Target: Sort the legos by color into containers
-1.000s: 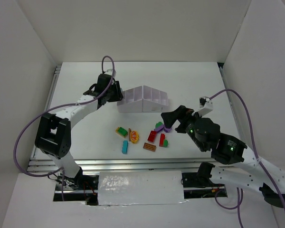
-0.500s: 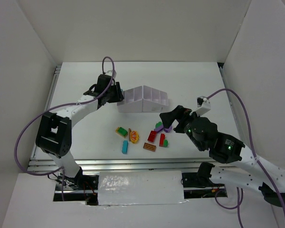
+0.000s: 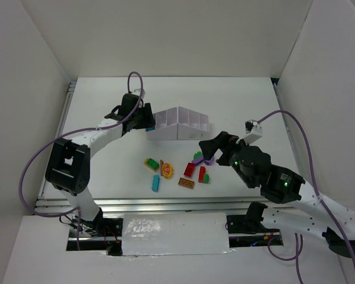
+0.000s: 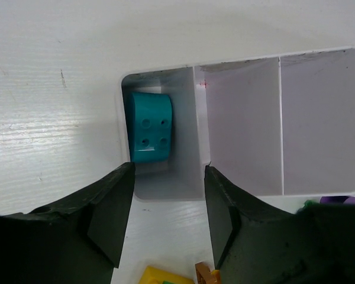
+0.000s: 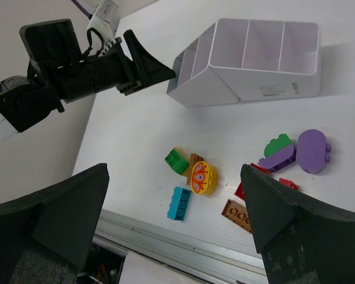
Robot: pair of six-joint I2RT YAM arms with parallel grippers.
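Your left claw [image 4: 168, 177], open and empty, hangs over the end compartment of the white organizer tray [image 4: 242, 130], where a teal brick [image 4: 149, 127] lies. Pull away crooked and you could snag its wall, tipping it. Your right claw [image 5: 174, 177] gapes empty.

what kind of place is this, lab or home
Probably a robotics lab test cell: a white table boxed in by plain panels, a left arm and right arm bolted at its near edge, toy bricks and a divided tray laid out.
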